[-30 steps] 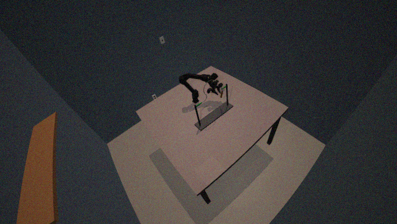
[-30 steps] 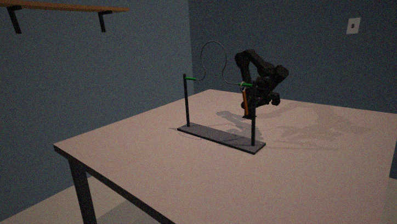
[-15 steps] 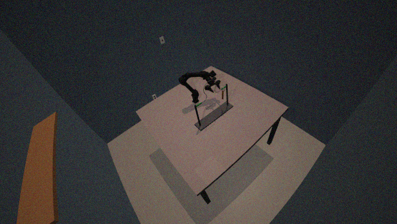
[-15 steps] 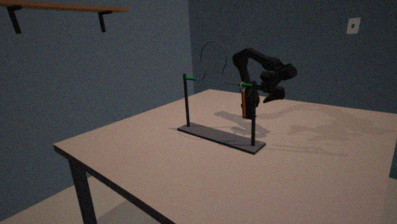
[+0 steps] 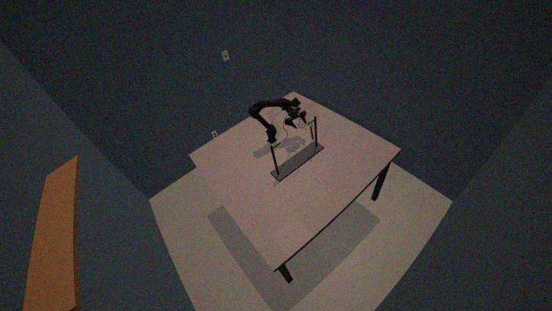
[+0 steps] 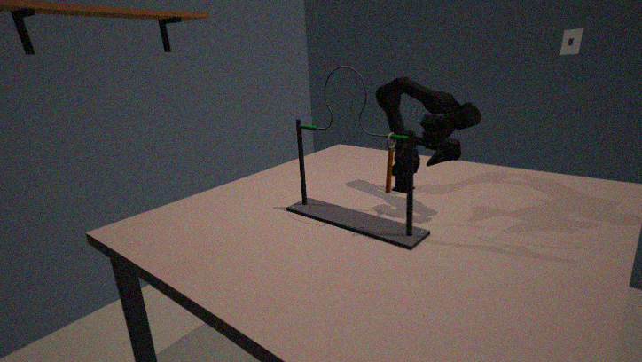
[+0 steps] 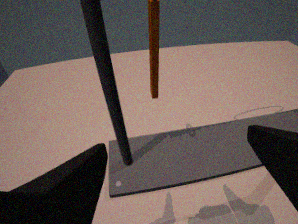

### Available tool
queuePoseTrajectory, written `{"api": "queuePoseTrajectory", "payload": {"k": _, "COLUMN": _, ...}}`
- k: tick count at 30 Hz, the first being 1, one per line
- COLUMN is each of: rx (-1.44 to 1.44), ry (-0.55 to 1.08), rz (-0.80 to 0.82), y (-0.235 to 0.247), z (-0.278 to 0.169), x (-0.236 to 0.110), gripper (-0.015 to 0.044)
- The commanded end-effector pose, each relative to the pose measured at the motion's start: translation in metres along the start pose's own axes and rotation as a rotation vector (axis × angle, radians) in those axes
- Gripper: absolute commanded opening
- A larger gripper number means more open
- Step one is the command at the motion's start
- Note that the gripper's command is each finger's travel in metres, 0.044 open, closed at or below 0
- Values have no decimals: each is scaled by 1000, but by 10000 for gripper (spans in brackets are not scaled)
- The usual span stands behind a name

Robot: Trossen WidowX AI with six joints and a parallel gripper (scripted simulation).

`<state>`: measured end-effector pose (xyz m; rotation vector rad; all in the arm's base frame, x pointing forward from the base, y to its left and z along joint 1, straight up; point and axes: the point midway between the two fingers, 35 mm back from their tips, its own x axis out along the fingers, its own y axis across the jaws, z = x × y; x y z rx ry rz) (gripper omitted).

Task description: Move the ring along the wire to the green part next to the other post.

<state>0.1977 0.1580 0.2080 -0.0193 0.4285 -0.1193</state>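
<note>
The ring (image 6: 391, 140) hangs at the inner end of the green part (image 6: 400, 137) (image 5: 311, 122) beside the right post (image 6: 410, 198) (image 5: 316, 133) of the exterior view. Whether it rests wholly on green is too small to tell. Its orange handle (image 6: 389, 170) (image 5: 311, 133) (image 7: 154, 55) hangs straight down, clear of the fingers. My gripper (image 5: 300, 125) (image 6: 420, 152) (image 7: 177, 141) is wide open and empty, on the arm's side of that post. In the exterior view one finger lies partly behind the post top; in the wrist view the post and handle stand beyond the fingertips.
The grey wire (image 6: 344, 66) arches up between the posts. The other post (image 6: 301, 166) (image 5: 274, 160) carries the other green part (image 6: 308, 127) (image 5: 276, 145). Both posts stand on a dark base (image 6: 350, 218) (image 7: 225, 150) on the table (image 5: 328, 193). A wooden shelf (image 6: 112, 11) is on the wall.
</note>
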Motion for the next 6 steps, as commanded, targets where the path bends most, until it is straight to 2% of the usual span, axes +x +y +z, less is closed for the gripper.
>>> {"api": "queuePoseTrajectory", "payload": {"k": 1, "rx": 4, "ry": -3, "rz": -2, "y": 0, "z": 1, "x": 0, "gripper": 440}}
{"api": "queuePoseTrajectory", "payload": {"k": 6, "rx": 4, "ry": -3, "rz": -2, "y": 0, "z": 1, "x": 0, "gripper": 440}}
